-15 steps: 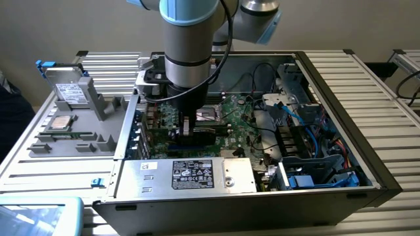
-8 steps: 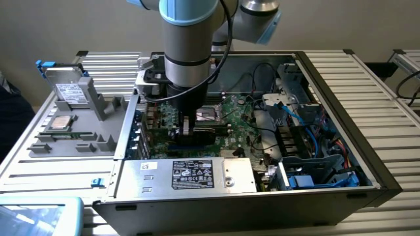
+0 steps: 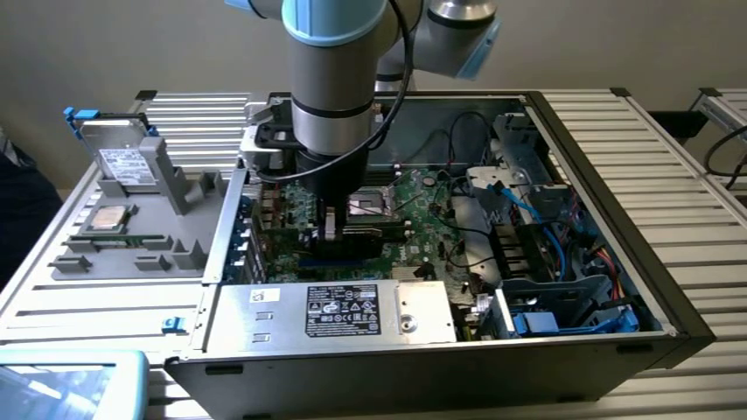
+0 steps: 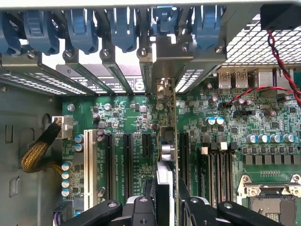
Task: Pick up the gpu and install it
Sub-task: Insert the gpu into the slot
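One thin green circuit-board card with a silvery metal edge bracket, the gpu [image 4: 165, 170], faces me edge-on, so little of its flat side shows. It stands upright over the green motherboard [image 4: 127, 117], among the long black slots [image 4: 126, 160]. The black gripper [image 4: 165, 209] has its two fingers [image 4: 141, 211] pinching the card from either side. In the exterior view the gripper [image 3: 331, 229] sits inside the open black computer case [image 3: 653, 289], toward the exterior view's left. I cannot tell whether the card's lower edge sits in a slot.

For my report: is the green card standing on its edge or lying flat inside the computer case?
On its edge. The card shows edge-on, gripped by the tool, above the main board.
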`<action>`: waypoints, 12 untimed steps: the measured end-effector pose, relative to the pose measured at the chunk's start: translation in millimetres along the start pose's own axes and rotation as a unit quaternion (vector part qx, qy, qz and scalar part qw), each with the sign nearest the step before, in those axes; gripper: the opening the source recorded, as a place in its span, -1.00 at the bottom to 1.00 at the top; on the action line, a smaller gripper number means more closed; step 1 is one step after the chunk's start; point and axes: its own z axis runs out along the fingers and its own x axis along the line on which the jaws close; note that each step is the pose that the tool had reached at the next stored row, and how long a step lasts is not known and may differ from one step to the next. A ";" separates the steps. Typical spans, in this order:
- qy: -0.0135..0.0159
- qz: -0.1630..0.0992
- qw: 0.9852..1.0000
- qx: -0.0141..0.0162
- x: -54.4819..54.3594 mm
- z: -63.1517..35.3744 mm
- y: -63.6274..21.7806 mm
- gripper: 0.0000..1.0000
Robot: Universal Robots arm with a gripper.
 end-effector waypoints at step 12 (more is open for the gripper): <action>0.000 0.000 1.000 0.000 0.0 0.2 0.0 -0.44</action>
